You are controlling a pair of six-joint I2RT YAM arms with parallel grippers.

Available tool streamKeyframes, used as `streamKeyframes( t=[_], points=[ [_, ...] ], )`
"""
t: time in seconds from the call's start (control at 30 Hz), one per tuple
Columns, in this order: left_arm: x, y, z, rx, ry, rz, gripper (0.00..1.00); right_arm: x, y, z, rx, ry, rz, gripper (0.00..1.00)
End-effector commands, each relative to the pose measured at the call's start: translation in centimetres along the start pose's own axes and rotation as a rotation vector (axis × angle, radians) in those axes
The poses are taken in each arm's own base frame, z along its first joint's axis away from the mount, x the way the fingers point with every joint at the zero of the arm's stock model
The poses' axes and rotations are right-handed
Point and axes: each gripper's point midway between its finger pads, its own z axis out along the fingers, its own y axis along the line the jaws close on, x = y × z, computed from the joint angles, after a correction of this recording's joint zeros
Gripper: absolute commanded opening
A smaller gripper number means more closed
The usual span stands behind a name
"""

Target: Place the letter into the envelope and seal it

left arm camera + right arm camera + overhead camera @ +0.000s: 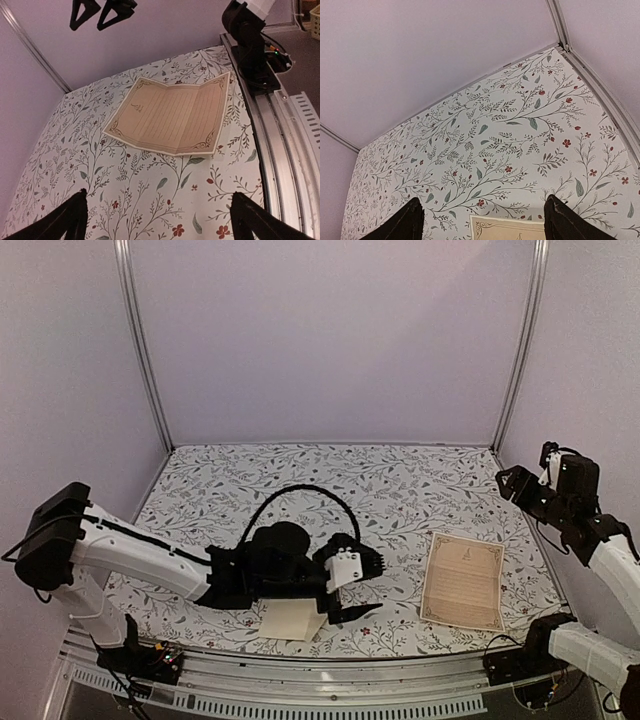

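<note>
- Black fingers of the left pincer (366, 588) stand spread wide with nothing between them, well above the tablecloth (250, 480), a white sheet printed with grey-green sprigs and small red flowers.
- Right pincer (517, 483) is likewise wide open and empty, raised at the table's right edge.
- Pale lilac walls (330, 340) with metal corner posts (143, 350) close the table on three sides, and a metal rail (300, 690) runs along the near edge.
- Letter (463, 580) lies on the cloth to the right of the left pincer, well apart from it, its fold creases slightly raised.
- Envelope (290, 622) lies near the front edge, under the left wrist, with one finger appearing just beside its right corner. They do not touch.
- Much of the envelope is covered by the arm, and its flap cannot be made out. The right wrist view catches only the letter's bordered edge.
</note>
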Motion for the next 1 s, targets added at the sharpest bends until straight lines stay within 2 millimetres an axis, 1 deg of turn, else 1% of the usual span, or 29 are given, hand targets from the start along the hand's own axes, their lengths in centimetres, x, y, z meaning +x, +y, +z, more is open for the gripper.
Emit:
streamKeyframes(
  t=[0.0,0.03,0.13,0.27,0.3,0.33,0.37,0.4,0.43,0.47,0.6,0.73,0.97],
  points=[
    [-1.6,-3.8,4.2,0.06,-0.006,0.224,0.99,-0.2,0.5,-1.0,-0.018,-0.014,0.02,0.99],
    [-1.9,-4.2,5.4,0.058,-0.001,0.245,0.98,-0.1,0.5,-1.2,-0.019,-0.013,0.019,0.99],
    [-1.0,-6.0,8.7,0.086,0.034,0.296,0.97,-0.3,0.9,-1.7,-0.038,-0.027,0.017,0.99],
    [0.3,-8.0,12.7,0.14,0.069,0.338,0.93,-0.5,1.2,-2.4,-0.055,-0.043,0.013,0.99],
    [1.3,-8.7,13.7,0.155,0.084,0.345,0.92,-0.5,1.2,-2.5,-0.056,-0.042,0.012,0.99],
    [0.9,-8.7,14.4,0.155,0.077,0.351,0.91,-0.5,1.2,-2.5,-0.058,-0.043,0.011,0.99],
    [1.3,-8.9,15.2,0.158,0.085,0.358,0.91,-0.5,1.3,-2.6,-0.06,-0.042,0.008,0.99],
    [2.3,-9.3,16.1,0.166,0.105,0.368,0.89,-0.4,1.3,-2.7,-0.063,-0.039,0.005,0.99],
    [2.1,-9.3,16.9,0.165,0.102,0.375,0.88,-0.3,1.3,-2.8,-0.066,-0.039,0.005,0.99],
    [2.7,-9.6,17.5,0.176,0.119,0.383,0.86,-0.3,1.4,-2.9,-0.072,-0.039,0.004,0.99],
    [4.1,-10.0,19.5,0.176,0.156,0.418,0.8,-0.4,1.7,-3.3,-0.084,-0.045,-0.002,0.99],
    [4.9,-9.5,20.9,0.13,0.175,0.452,0.72,-0.5,1.9,-3.8,-0.099,-0.057,-0.003,0.99],
    [5.7,-8.5,22.0,0.054,0.194,0.521,0.46,-0.1,1.8,-4.1,-0.103,-0.06,-0.003,0.99]
  ],
)
